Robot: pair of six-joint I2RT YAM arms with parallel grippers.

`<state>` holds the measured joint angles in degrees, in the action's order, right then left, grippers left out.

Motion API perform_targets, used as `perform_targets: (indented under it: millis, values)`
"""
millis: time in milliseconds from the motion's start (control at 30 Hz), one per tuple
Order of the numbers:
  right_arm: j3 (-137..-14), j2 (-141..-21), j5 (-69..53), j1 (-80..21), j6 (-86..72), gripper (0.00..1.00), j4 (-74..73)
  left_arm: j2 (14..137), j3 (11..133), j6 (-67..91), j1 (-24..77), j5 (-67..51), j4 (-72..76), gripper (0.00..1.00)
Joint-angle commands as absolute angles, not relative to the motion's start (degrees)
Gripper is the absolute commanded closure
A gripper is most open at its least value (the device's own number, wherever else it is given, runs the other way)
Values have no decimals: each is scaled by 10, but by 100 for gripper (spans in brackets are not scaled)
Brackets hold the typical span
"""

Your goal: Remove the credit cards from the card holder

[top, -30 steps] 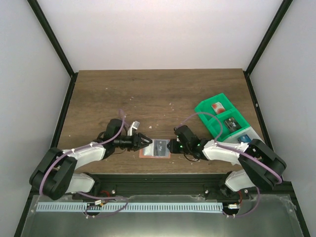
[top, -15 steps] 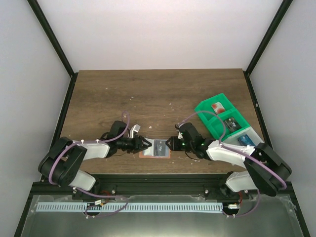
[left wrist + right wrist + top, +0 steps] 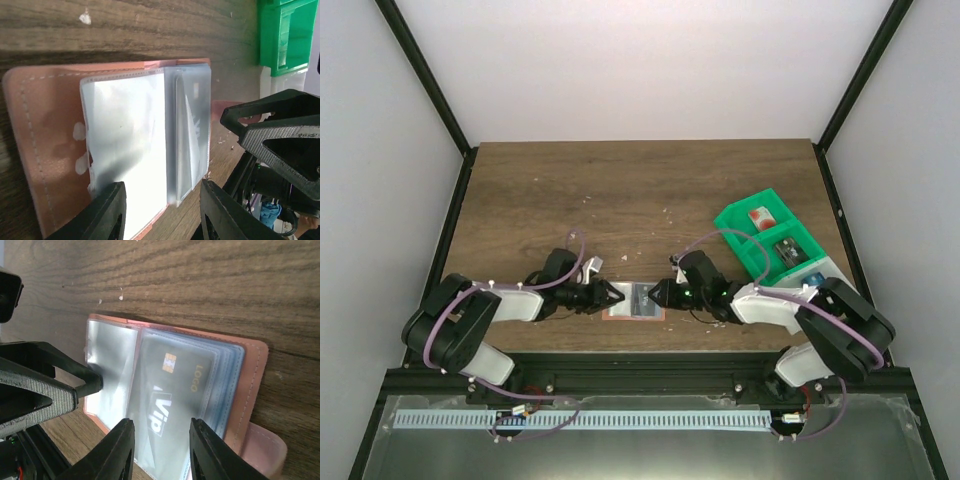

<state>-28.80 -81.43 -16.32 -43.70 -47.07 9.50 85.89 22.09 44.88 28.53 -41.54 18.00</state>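
The card holder (image 3: 638,301) lies open near the table's front edge, tan-pink outside (image 3: 47,150) with clear sleeves. A dark grey credit card (image 3: 175,395) marked "Vip" sits inside a sleeve on the holder's right half. My left gripper (image 3: 618,295) is at the holder's left side, open, with its fingers (image 3: 107,212) spread over the sleeves. One left fingertip (image 3: 94,381) presses on the empty left sleeve. My right gripper (image 3: 658,293) comes in from the right, open, its fingers (image 3: 120,450) straddling the dark card from above.
A green compartment tray (image 3: 740,250) stands at the right, holding a red-and-white card (image 3: 760,216), a dark item (image 3: 787,247) and a blue item (image 3: 814,279). Black frame rails border the table.
The left gripper has come down onto the holder's left sleeve. The right gripper has stayed over the holder and its jaws have widened a little.
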Motion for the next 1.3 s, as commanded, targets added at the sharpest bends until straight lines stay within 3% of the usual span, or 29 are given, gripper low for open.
perform_targets:
  millis: [0,333,767,1267]
  values:
    - [-286,-838,-184,-439,-479,68,125,867,206,442,287,-416,206,57]
    - [-292,-871,-170,-439,-485,67,121,865,185,458,287,-423,226,57]
    - [-288,-889,-244,-439,-517,63,195,869,173,467,287,-423,243,57]
    - [-275,-843,-256,-439,-528,63,206,858,167,474,287,-423,244,59]
